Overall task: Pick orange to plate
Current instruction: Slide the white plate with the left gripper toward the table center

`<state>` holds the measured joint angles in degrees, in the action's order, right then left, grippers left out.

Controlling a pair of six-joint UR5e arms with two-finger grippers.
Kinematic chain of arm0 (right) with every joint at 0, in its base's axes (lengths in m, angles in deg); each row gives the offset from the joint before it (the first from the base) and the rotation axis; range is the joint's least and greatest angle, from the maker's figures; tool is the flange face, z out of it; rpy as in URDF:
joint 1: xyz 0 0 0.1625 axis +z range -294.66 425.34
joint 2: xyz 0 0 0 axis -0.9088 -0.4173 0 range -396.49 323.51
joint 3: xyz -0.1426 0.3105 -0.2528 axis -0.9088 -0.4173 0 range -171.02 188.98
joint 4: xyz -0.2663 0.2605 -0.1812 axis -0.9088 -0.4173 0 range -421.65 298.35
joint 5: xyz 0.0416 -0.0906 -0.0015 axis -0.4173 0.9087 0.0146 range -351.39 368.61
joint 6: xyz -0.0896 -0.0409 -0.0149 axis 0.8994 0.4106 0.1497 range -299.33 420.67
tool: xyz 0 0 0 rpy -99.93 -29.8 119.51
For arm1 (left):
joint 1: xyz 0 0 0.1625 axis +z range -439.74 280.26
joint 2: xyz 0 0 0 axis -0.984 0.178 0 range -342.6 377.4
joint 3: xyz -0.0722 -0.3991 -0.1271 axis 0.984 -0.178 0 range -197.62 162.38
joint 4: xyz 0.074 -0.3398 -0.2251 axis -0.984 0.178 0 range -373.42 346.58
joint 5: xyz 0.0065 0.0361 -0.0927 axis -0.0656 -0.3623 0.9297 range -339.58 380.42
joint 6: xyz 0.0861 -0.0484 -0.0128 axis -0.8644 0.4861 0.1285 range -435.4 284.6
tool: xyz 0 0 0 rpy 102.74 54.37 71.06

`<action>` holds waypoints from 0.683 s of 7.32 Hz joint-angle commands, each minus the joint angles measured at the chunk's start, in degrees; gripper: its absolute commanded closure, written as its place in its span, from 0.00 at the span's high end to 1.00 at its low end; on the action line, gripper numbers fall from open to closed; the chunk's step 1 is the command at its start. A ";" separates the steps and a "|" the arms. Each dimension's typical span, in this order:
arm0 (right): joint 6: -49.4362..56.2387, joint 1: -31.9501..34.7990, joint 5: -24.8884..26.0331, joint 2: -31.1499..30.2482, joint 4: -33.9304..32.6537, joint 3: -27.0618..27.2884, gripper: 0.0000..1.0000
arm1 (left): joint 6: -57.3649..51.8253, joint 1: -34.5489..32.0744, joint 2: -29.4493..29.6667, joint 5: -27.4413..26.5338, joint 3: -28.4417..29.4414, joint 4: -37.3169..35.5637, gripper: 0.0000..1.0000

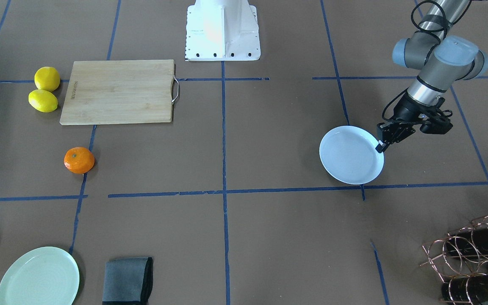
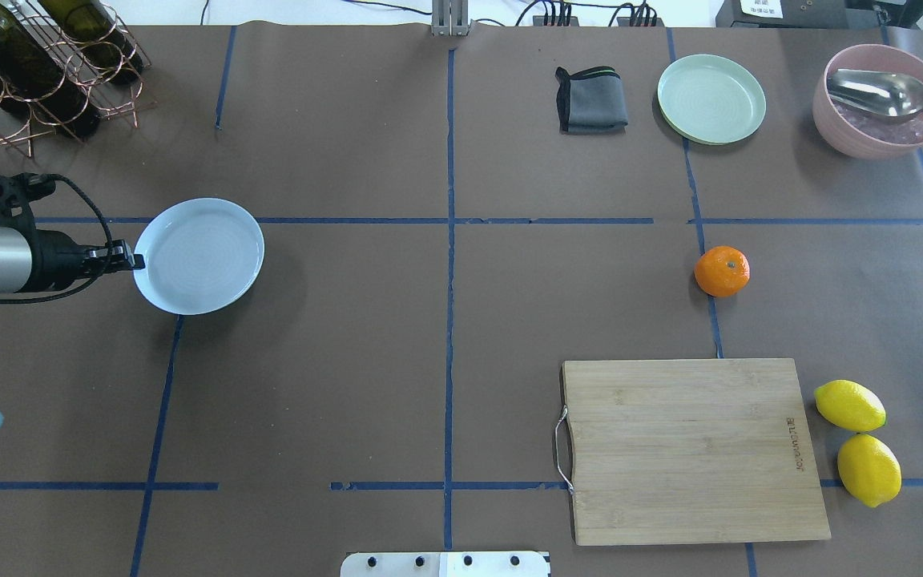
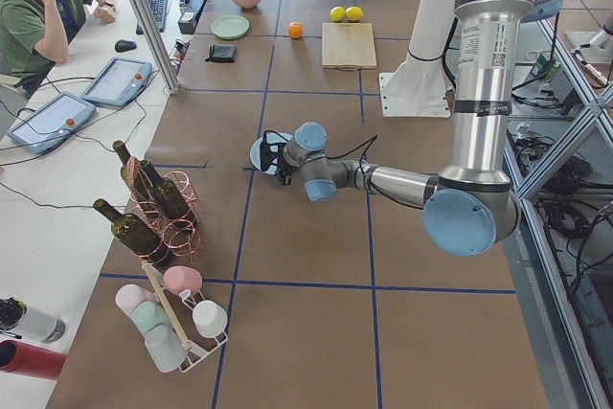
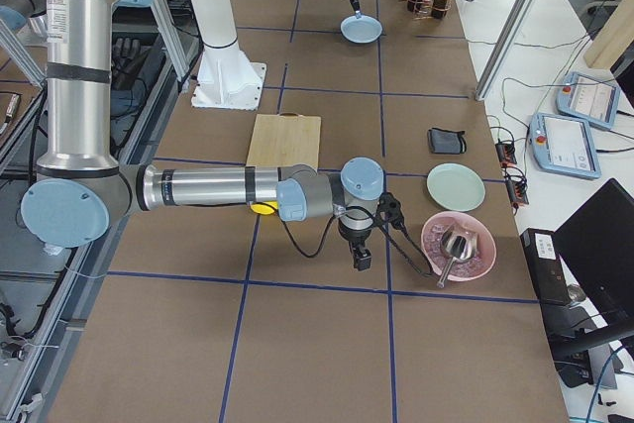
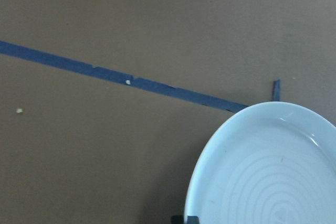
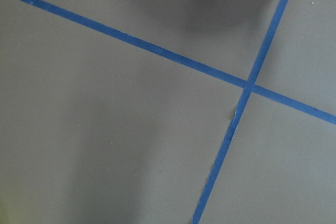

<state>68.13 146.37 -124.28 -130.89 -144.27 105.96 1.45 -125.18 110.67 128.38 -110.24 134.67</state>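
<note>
The orange sits alone on the brown table, right of centre in the overhead view, and shows too in the front view. The pale bluish-white plate lies far to the left. My left gripper is at the plate's near-left rim, its fingers pinched on the edge. In the left wrist view the plate fills the lower right. My right gripper shows in the exterior right view and at the top edge of the left view, hanging low beside the pink bowl; whether it is open or shut I cannot tell.
A wooden cutting board lies near the robot's base, with two lemons to its right. A green plate, a grey cloth and a pink bowl with a spoon sit at the far side. A wine rack stands at far left.
</note>
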 commanded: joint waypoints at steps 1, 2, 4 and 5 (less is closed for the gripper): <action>-0.07 0.00 0.00 0.00 0.00 -0.13 1.00 | 3.55 0.08 11.95 -0.12 -0.29 -12.05 0.00; -0.16 0.00 0.00 0.00 0.00 -0.21 1.00 | 5.31 1.56 18.72 -0.55 0.32 -20.13 0.00; -0.25 0.00 0.00 0.00 0.00 -0.39 1.00 | 7.16 9.54 26.59 -8.00 1.46 -26.80 0.00; -0.25 0.00 0.00 0.00 -0.09 -0.39 1.00 | 10.22 12.27 28.96 -10.55 3.13 -26.80 0.00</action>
<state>67.90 146.37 -124.28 -130.89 -144.29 105.63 8.86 -116.66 136.03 121.24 -108.69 109.25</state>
